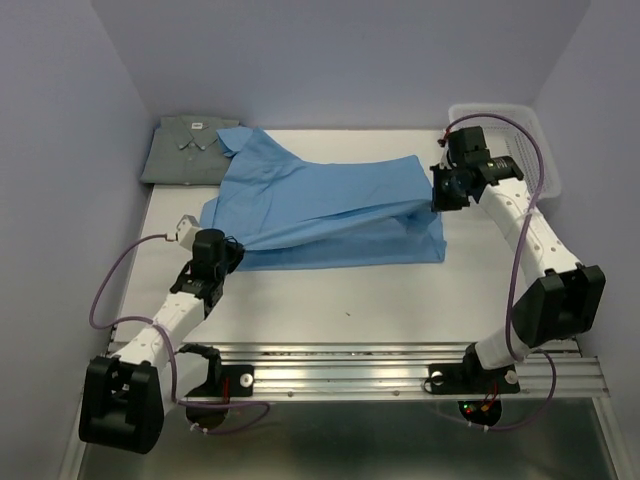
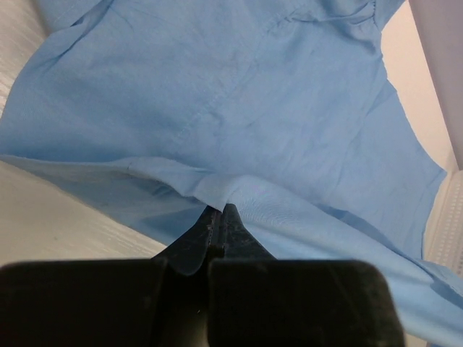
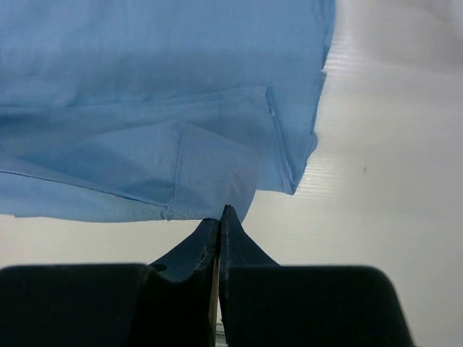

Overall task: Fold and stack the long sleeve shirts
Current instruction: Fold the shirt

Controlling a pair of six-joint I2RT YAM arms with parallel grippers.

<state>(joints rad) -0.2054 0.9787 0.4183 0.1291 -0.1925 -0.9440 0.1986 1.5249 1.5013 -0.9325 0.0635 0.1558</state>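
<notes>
The sky-blue long sleeve shirt (image 1: 330, 205) lies spread across the middle of the white table, part of it raised off the surface. My left gripper (image 1: 228, 254) is shut on the shirt's near left edge; in the left wrist view the cloth (image 2: 239, 130) runs into my closed left gripper (image 2: 219, 211). My right gripper (image 1: 438, 197) is shut on the shirt's right edge and holds it above the table; the right wrist view shows a hemmed fold (image 3: 181, 159) pinched at my right gripper (image 3: 223, 212). The grey long sleeve shirt (image 1: 190, 148) lies folded at the far left corner, its collar (image 1: 197, 130) at the back.
A white mesh basket (image 1: 520, 140) stands at the back right, behind my right arm. Purple walls close the back and both sides. A metal rail (image 1: 400, 370) runs along the near edge by the arm bases.
</notes>
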